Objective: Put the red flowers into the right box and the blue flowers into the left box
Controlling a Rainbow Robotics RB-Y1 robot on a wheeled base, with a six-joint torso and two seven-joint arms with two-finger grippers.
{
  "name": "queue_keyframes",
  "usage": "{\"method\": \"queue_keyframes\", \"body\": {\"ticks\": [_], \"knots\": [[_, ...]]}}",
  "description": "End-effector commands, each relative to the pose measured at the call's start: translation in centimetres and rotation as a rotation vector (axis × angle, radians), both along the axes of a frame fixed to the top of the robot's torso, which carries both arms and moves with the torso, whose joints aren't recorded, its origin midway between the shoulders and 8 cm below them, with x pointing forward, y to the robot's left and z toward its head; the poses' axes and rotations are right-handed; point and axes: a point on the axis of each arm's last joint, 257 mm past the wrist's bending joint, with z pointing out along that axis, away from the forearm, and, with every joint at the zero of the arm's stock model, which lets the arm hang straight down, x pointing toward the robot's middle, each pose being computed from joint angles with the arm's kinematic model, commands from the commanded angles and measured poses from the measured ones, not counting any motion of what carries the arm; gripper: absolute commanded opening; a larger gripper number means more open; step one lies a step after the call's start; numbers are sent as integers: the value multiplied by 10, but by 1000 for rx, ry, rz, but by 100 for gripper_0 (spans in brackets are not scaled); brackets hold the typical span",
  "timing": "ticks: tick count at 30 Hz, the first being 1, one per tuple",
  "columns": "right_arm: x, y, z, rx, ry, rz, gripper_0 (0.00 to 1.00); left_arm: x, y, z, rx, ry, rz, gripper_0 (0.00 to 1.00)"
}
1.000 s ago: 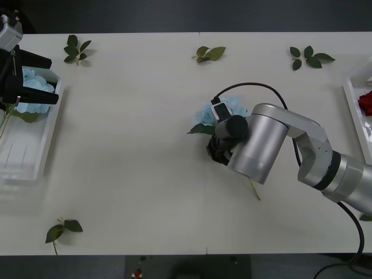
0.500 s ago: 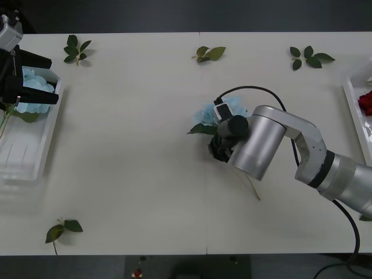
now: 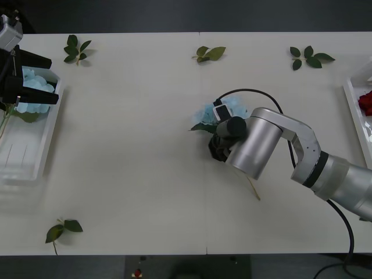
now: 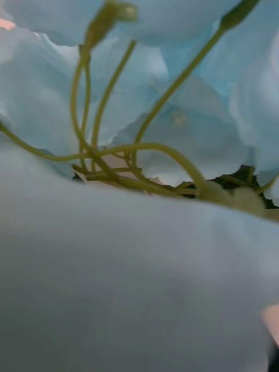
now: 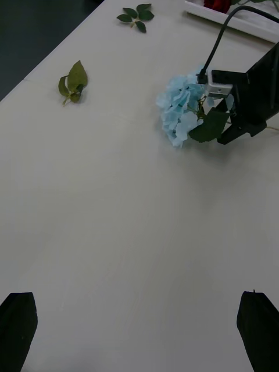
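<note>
A blue flower (image 3: 204,112) lies on the table's middle, its thin stem (image 3: 254,190) running out under my right arm. My right gripper (image 3: 218,150) is down at this flower's leaf and stem; the left wrist view shows it (image 5: 235,125) right beside the bloom (image 5: 180,113). Pale petals and green stalks (image 4: 174,104) press close in the right wrist view. More blue flowers (image 3: 32,87) rest in the left box (image 3: 49,133), where my left gripper (image 3: 52,80) hovers open and holds nothing. A red flower (image 3: 366,102) lies in the right box (image 3: 350,99).
Loose leaf sprigs lie at the far left (image 3: 77,49), far middle (image 3: 210,53), far right (image 3: 309,57) and near left (image 3: 63,228). The table between the two boxes is otherwise bare.
My right arm has shifted slightly over the blue flower, its forearm swinging a little; the flower has barely moved. The left arm has not moved.
</note>
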Motion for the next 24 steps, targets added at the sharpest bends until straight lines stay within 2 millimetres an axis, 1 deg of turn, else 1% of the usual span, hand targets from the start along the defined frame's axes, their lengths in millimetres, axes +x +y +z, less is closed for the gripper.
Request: {"method": "queue_keyframes", "body": {"ticks": [1,2,3,4,6,7,8,12,16,20,22,24], "knots": [[11,21,20,-20,-45,76,72,1,8,7,42,-41,-8,100],[11,22,20,-19,-45,79,69,1,8,7,42,-41,-8,100],[11,22,20,-21,-45,79,58,1,8,7,42,-41,-8,100],[11,21,19,-21,-43,79,54,1,8,7,42,-41,-8,100],[11,20,19,-25,-44,80,29,1,8,7,42,-41,-8,100],[12,20,19,-26,-44,78,24,1,8,7,42,-41,-8,100],[12,19,19,-26,-42,77,15,1,8,7,42,-41,-8,100],[12,18,19,-31,-45,79,0,1,8,7,42,-41,-8,100],[13,16,19,-34,-47,81,0,1,8,7,42,-41,-8,100],[16,13,21,-1,-42,89,0,1,8,7,42,-41,-8,100],[17,13,24,31,-36,94,0,1,8,7,42,-41,-8,100],[22,12,32,63,-36,120,0,1,8,7,42,-41,-8,100]]}}
